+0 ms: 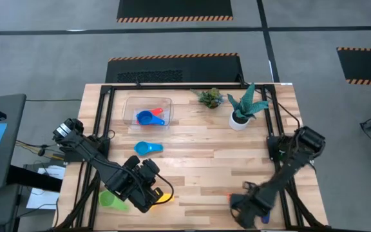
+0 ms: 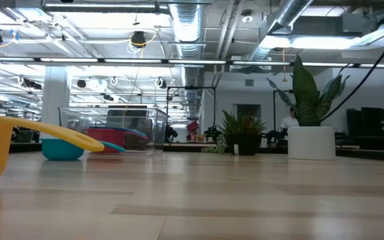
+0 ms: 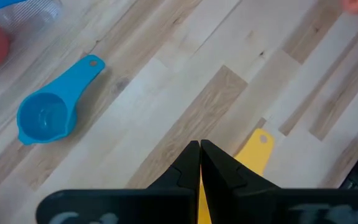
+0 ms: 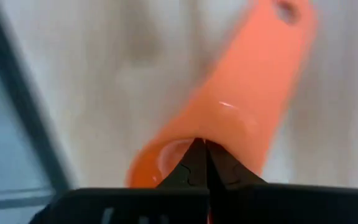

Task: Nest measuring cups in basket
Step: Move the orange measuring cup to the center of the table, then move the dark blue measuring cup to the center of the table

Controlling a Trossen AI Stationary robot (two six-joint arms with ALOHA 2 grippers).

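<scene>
Closest to you, at the table's near edge, both grippers sit with their fingers pressed together, the left one holding nothing. Your left gripper hangs directly over the yellow cup, and your right gripper grips the orange cup by its rim. Drop the left one as it is and the closed tips will likely push the cup away or tip it instead of taking it, so open first. The green cup lies just beside your left arm near the table's edge; a careless sweep could knock it off. Further out, the light blue cup rests alone on the wood, short of the basket, which already holds a blue cup and a red cup. The basket's clear walls are hard to judge, and a carried cup could clip the rim. To the right of it stands the white plant pot, well clear.
</scene>
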